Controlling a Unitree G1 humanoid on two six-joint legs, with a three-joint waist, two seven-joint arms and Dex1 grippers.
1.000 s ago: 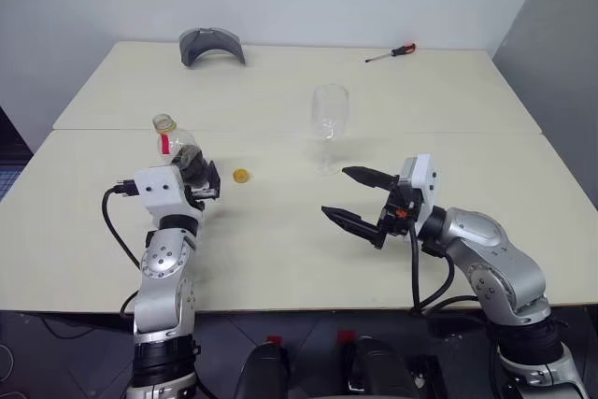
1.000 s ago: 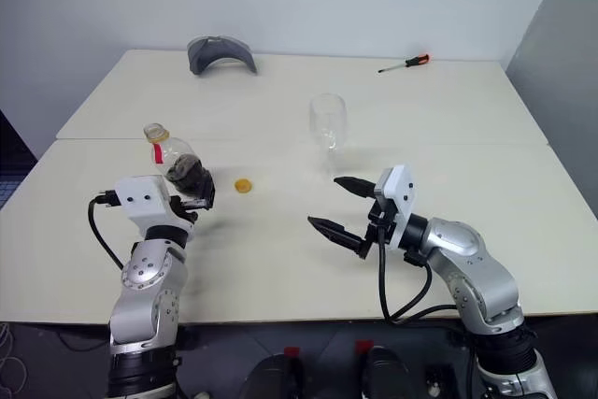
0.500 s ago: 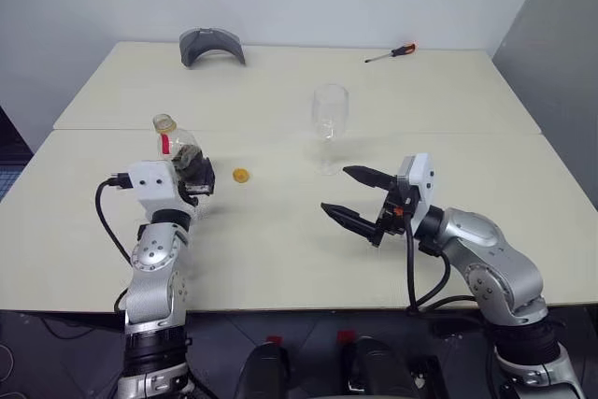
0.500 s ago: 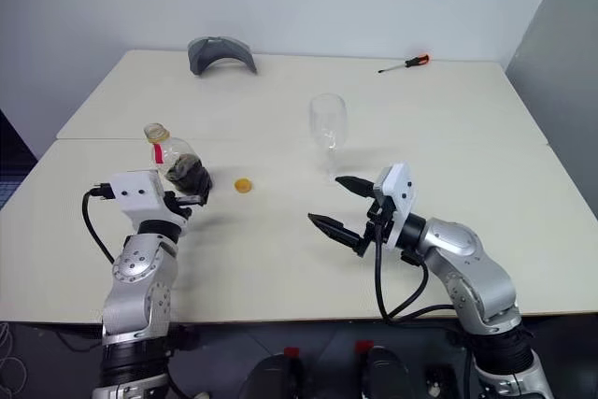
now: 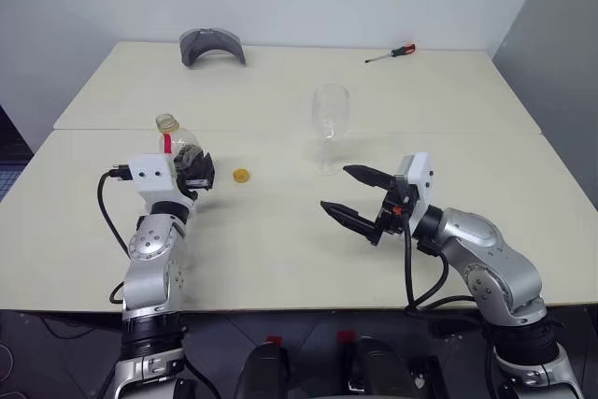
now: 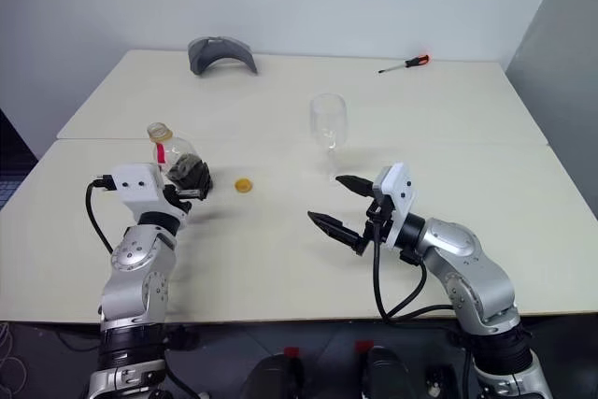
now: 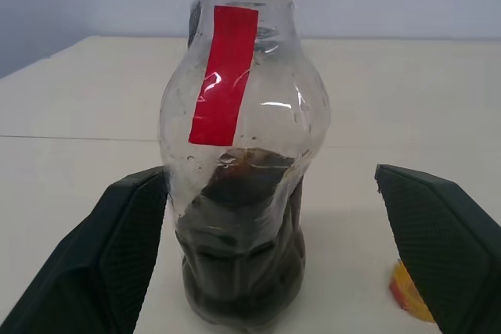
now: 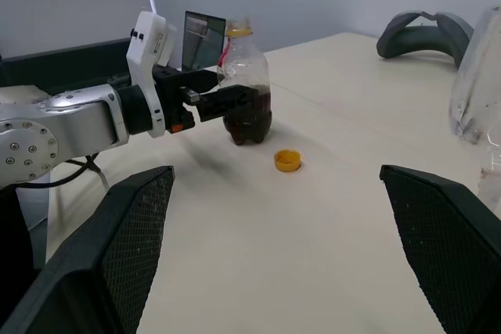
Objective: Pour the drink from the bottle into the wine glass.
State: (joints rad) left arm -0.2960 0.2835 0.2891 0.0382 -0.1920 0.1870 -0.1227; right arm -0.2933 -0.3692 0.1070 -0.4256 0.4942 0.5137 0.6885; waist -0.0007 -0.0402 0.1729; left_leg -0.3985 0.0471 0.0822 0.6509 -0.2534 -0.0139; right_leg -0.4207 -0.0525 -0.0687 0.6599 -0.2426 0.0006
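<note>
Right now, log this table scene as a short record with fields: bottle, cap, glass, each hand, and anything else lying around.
bottle: upright near the table's left side, cap off, dark drink filling only its lower part
cap: yellow, lying on the table beside the bottle
glass: wine glass upright, looks empty, mid-table
left hand: open, fingers on either side of the bottle, not closed on it
right hand: open, holding nothing, in front of the glass
other items: screwdriver and a grey curved object at the far edge
table: pale cream top

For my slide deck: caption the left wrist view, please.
Open left gripper straddling the uncapped bottle, dark drink low inside.
</note>
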